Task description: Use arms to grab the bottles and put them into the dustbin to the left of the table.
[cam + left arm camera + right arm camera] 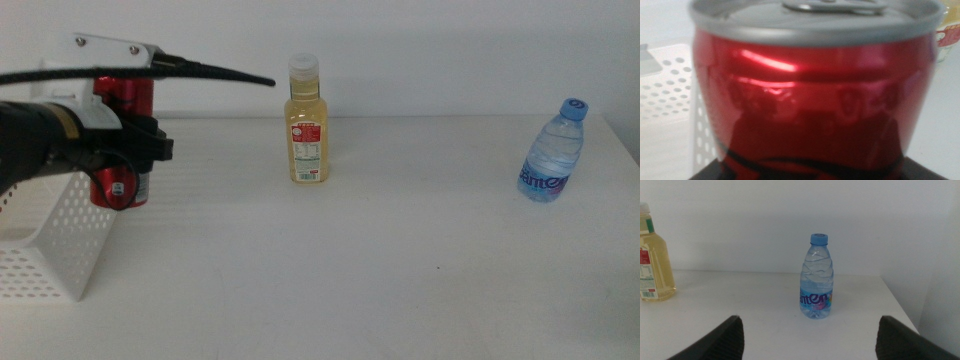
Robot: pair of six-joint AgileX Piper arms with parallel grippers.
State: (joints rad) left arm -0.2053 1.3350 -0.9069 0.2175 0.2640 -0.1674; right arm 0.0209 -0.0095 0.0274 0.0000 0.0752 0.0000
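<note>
My left gripper (126, 146) is shut on the red soda can (119, 189), which it holds in the air at the right-hand rim of the white dustbin (48, 245) on the left of the table (350, 280). The can (810, 100) fills the left wrist view, with the perforated dustbin wall (665, 85) behind it. The yellow-liquid bottle (306, 135) stands upright at the back centre. At the far right stands the blue-capped water bottle (550, 160). In the right wrist view my right gripper (807, 340) is open, facing the water bottle (816, 280) from a distance.
The yellow bottle (652, 265) shows at the edge of the right wrist view, and its label (947, 40) peeks past the can in the left wrist view. The table's right edge runs close to the water bottle. A thick black cable (215, 72) arcs over the left arm.
</note>
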